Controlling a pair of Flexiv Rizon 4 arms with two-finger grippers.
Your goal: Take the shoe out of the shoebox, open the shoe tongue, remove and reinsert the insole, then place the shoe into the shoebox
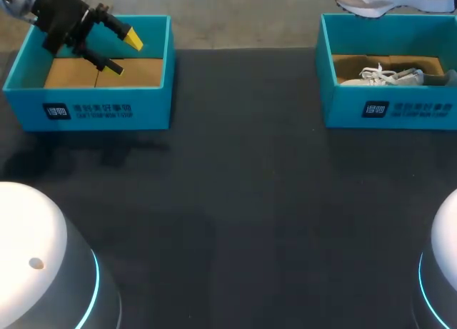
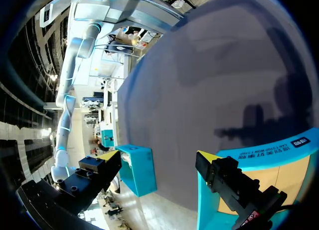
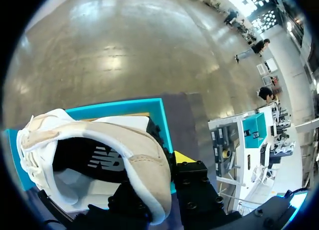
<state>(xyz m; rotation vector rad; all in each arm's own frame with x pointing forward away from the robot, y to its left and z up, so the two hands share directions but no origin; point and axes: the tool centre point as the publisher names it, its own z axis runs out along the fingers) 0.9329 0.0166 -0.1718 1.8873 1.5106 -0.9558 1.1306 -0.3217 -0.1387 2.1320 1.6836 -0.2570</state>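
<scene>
Pale shoe (image 3: pixel 142 152), teal shoebox (image 3: pixel 124 106), dark table (image 1: pixel 243 200).

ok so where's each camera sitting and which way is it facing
head: fixed above and behind, looking down at the table; shows the left gripper over the left box.
left wrist: behind the left gripper, which is open, looking across the table to the right box.
right wrist: behind the right gripper, looking down past the shoe it holds.
shared: the right box shows in all three.
</scene>
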